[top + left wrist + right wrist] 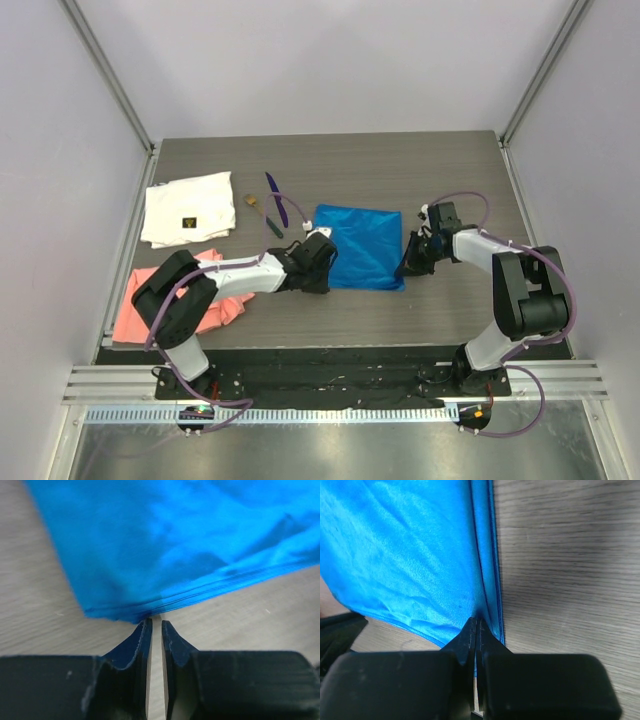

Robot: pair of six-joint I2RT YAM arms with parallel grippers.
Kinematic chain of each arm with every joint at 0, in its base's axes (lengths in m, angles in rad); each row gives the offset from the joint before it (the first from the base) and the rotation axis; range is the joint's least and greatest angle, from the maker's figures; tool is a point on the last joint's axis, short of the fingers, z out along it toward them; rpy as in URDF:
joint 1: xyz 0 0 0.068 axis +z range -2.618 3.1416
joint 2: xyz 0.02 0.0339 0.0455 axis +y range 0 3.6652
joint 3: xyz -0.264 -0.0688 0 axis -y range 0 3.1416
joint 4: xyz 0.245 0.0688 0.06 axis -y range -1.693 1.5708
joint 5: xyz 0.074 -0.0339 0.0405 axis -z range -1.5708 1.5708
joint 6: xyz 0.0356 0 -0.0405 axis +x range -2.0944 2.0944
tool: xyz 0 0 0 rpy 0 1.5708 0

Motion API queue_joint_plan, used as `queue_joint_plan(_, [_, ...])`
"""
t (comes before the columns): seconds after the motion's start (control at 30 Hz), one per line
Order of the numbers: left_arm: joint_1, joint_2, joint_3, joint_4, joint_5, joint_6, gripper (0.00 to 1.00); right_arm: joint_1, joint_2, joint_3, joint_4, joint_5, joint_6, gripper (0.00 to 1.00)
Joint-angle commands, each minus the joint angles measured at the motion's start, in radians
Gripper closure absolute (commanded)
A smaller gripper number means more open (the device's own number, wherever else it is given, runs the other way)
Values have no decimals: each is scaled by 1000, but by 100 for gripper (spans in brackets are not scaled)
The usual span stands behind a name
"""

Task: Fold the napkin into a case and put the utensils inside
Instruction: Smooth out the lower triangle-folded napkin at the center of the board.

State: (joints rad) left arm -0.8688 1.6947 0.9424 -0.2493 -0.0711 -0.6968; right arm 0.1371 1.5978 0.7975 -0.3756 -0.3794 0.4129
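Observed: the napkin lay mid-table, bright blue, glossy and lightly creased, folded roughly square with layered hems. The right gripper was clenched on its right hem. The left gripper sat at its left edge, jaws slightly parted, grasping nothing.

Utensils just left of napkin

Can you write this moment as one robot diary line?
napkin: on table | left tool: slightly open at its edge | right tool: shut on its edge | utensils: lying outside
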Motion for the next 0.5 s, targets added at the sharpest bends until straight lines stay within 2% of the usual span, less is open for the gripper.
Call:
queue_joint_plan(0.0, [-6, 16, 33, -56, -241, 13, 82, -13, 17, 23, -8, 51, -37, 99])
queue_joint_plan(0.17, [-4, -42, 65, -137, -516, -6, 77, -14, 30, 23, -6, 45, -43, 99])
queue_joint_plan(0.3, [-3, -105, 64, -160, -639, 5, 69, -17, 28, 23, -5, 42, -45, 99])
queue_joint_plan(0.33, [-2, -121, 58, -144, -630, 17, 69, -16, 28, 25, -6, 37, -43, 99])
queue_joint_plan(0.43, [1, -208, -5, -32, -387, 79, 67, -17, 21, 31, -11, 31, -42, 99])
queue_joint_plan(0.47, [4, -222, -19, -19, -222, 65, 61, -17, 18, 34, -13, 31, -43, 99])
